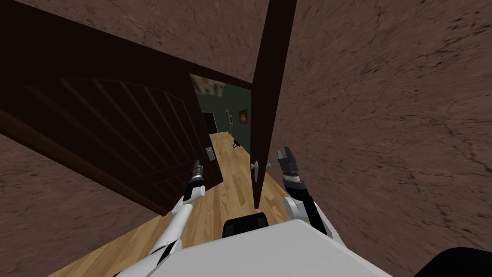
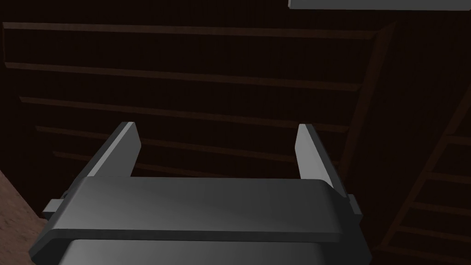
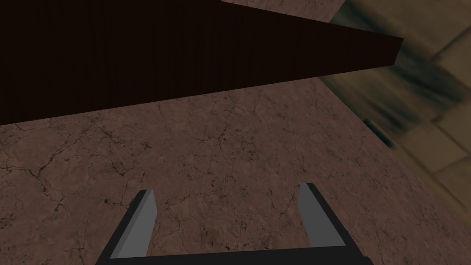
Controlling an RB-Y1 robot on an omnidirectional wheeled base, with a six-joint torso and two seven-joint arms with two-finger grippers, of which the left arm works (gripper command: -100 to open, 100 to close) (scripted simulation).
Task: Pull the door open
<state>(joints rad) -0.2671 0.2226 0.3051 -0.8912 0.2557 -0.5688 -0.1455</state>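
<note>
My right claw [image 1: 284, 153], spread wide and empty, sits right of centre beside the edge-on dark brown door [image 1: 271, 72] and its silver lever handle [image 1: 256, 165]. My left claw [image 2: 217, 129], equally spread and empty, faces a dark slatted door panel [image 2: 207, 69].

Cracked, mottled brown walls [image 1: 384, 120] are standing on both sides. Light wooden plank floor [image 1: 230, 192] is running ahead between them. Farther off, a dark green wall [image 1: 221, 105] is carrying a small framed orange picture [image 1: 243, 116].

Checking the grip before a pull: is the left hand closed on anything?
No, the left hand is open, its grey fingers apart with nothing between them, facing the dark brown slatted door.
</note>
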